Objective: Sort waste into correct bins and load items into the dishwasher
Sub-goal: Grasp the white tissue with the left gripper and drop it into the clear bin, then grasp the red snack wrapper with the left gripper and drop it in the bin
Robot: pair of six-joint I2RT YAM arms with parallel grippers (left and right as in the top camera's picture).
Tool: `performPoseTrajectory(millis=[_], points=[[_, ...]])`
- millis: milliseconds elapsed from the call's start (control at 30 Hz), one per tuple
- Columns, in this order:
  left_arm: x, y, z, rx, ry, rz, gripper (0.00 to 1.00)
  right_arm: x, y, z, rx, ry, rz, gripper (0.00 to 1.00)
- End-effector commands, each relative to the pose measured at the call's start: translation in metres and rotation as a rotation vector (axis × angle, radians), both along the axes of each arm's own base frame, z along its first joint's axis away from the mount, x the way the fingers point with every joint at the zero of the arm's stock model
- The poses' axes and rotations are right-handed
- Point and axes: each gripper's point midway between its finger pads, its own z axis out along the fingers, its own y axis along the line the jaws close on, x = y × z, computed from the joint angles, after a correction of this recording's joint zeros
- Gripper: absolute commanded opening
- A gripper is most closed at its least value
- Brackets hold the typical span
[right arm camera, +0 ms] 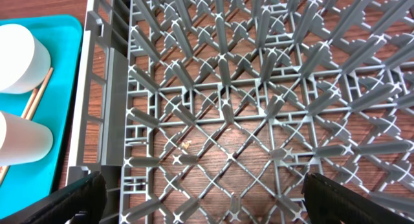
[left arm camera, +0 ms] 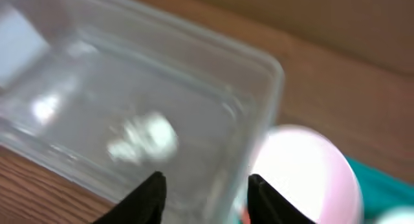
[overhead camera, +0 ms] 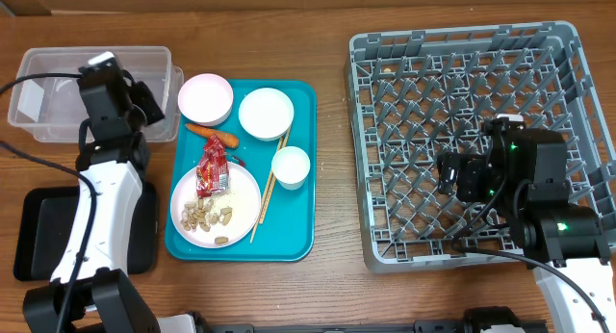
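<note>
Left gripper [left arm camera: 207,199] stands open over the right end of the clear tub [left arm camera: 259,62], nothing between its fingers. The crumpled scrap [left arm camera: 142,138] lies inside the tub, blurred. Right gripper [right arm camera: 207,198] hangs wide open and empty above the dish rack [right arm camera: 110,68]. Red wrapper [overhead camera: 212,169], carrot [overhead camera: 214,134] and peanuts [overhead camera: 205,216] sit on the teal tray [overhead camera: 298,232].

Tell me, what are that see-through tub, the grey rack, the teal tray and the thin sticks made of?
The clear tub looks like glossy transparent plastic: the table shows through it. The grey rack seems moulded matte plastic, judging by its uniform lattice. The teal tray is probably smooth plastic, evenly coloured with rounded corners. The chopsticks look like pale bare wood, possibly bamboo.
</note>
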Motion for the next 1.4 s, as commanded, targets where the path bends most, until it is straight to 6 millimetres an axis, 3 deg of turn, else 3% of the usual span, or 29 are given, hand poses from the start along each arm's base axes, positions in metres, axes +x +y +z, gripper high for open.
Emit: performPoseTrajectory(millis=[0,133,267,400,567,600,633,733,833,933,1200,1233,1367], points=[[-0.005,-0.069,-0.011,-0.171,0.057,-0.247,0.43,0.004,0.0,0.013,-0.002,-0.036,-0.002,1.0],[-0.043,-0.104,-0.045,-0.224,0.274,-0.303,0.49,0.004,0.0,0.013,-0.005,-0.036,-0.004,1.0],[-0.064,-0.111,-0.068,-0.176,0.409,-0.291,0.57,0.004,-0.001,0.013,-0.005,-0.036,-0.004,1.0],[-0.061,-0.107,-0.082,-0.128,0.44,-0.266,0.58,0.004,-0.001,0.013,-0.005,-0.036,-0.004,1.0],[-0.056,-0.106,-0.117,-0.134,0.508,-0.259,0.58,0.004,-0.001,0.013,-0.005,-0.036,-0.004,1.0],[-0.056,-0.106,-0.122,-0.139,0.518,-0.261,0.58,0.004,-0.001,0.013,-0.005,-0.036,-0.004,1.0],[-0.054,-0.108,-0.132,-0.15,0.532,-0.267,0.52,0.004,0.0,0.013,-0.005,-0.036,-0.004,1.0],[-0.051,-0.113,-0.135,-0.17,0.524,-0.283,0.35,0.004,-0.001,0.013,-0.005,-0.036,-0.004,1.0],[-0.044,-0.115,-0.123,-0.176,0.486,-0.295,0.04,0.004,-0.001,0.013,-0.005,-0.035,-0.004,1.0],[-0.036,-0.115,-0.101,-0.167,0.429,-0.299,0.04,0.004,-0.001,0.013,-0.005,-0.035,-0.004,1.0],[-0.02,-0.109,-0.002,-0.107,0.195,-0.289,0.04,0.004,-0.001,0.013,-0.005,-0.035,-0.004,1.0],[-0.02,-0.099,0.013,-0.067,0.162,-0.25,0.04,0.004,-0.001,0.013,-0.005,-0.035,-0.004,1.0],[-0.015,-0.059,0.037,0.046,0.089,-0.101,0.04,0.004,-0.001,0.013,-0.005,-0.035,-0.004,1.0]])
